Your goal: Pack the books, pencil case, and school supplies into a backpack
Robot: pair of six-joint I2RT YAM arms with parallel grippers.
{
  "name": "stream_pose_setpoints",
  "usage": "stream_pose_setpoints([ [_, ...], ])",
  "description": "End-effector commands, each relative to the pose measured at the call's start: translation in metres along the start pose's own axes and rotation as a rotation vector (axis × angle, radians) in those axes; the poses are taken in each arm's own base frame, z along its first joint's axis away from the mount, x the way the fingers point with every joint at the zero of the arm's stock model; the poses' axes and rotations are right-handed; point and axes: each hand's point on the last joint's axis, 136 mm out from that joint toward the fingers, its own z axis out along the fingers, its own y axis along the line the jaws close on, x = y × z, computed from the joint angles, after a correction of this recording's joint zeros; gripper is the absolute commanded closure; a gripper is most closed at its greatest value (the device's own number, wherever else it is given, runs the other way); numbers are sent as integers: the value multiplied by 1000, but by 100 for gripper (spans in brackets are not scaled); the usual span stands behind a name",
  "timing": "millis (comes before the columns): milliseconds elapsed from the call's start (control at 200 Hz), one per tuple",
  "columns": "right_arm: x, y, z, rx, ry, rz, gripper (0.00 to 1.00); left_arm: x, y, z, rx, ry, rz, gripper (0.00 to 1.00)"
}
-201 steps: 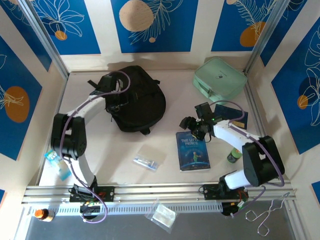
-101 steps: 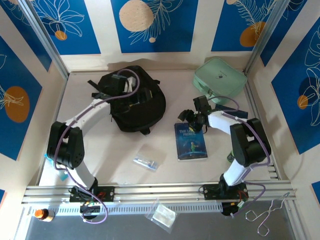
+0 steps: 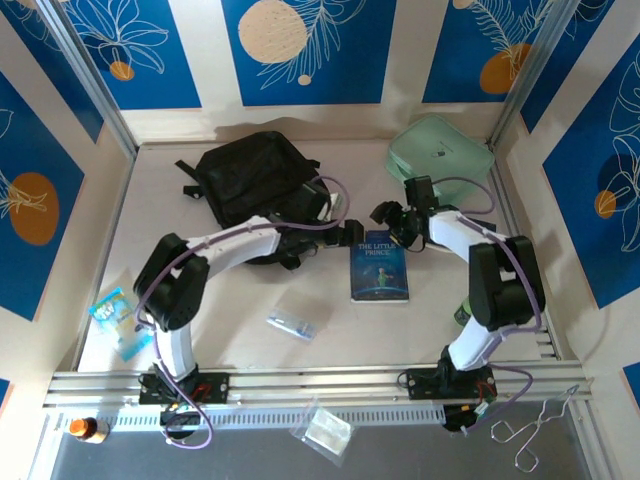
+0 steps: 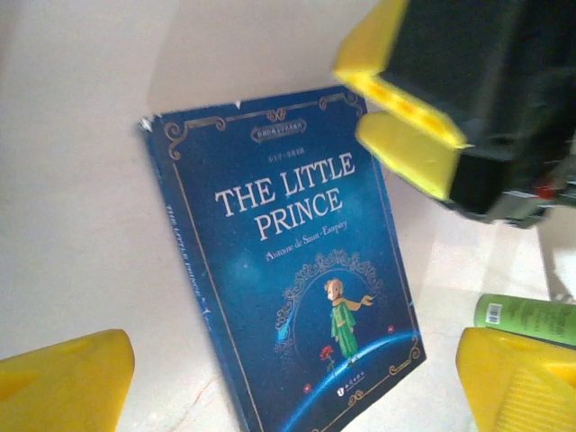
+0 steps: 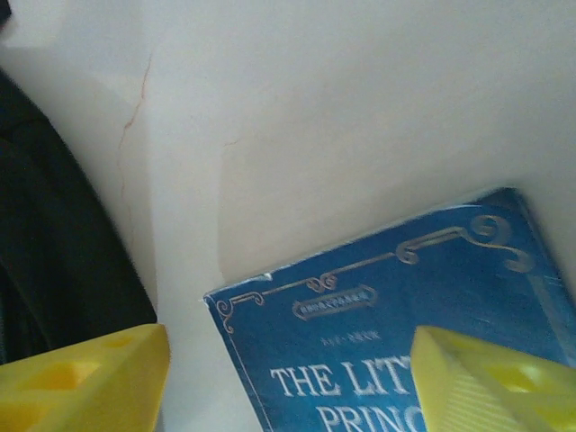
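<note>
Your "The Little Prince" book (image 3: 380,266) lies flat on the tabletop (image 3: 240,335), just beside the black backpack (image 3: 250,180). The left hand (image 3: 343,228) and right hand (image 3: 386,214) hover at its far edge, both spread open and gripping nothing, apparently placed to lift it together.

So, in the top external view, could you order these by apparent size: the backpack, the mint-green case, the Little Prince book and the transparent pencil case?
Largest to smallest:
1. black backpack, clearly the largest
2. mint-green case
3. The Little Prince book
4. transparent pencil case
</note>
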Motion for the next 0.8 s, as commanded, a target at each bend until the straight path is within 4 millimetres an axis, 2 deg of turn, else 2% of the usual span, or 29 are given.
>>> stream_pose_setpoints([
  [0, 6, -32, -17, 99, 0, -54, 35, -10, -8, 12, -22, -80, -41, 11],
  [140, 18, -54, -28, 184, 56, -103, 43, -3, 1, 28, -68, -69, -82, 19],
  [215, 25, -62, -30, 206, 85, -120, 51, 2, 6, 36, -87, -48, -102, 28],
  [520, 38, -79, -20, 239, 155, -140, 67, 17, 21, 58, -117, 14, -108, 44],
  [655, 37, -82, -19, 253, 152, -159, 69, 23, 28, 63, -138, 32, -104, 58],
  [795, 35, -86, -19, 266, 153, -156, 69, 28, 33, 69, -149, 54, -113, 59],
])
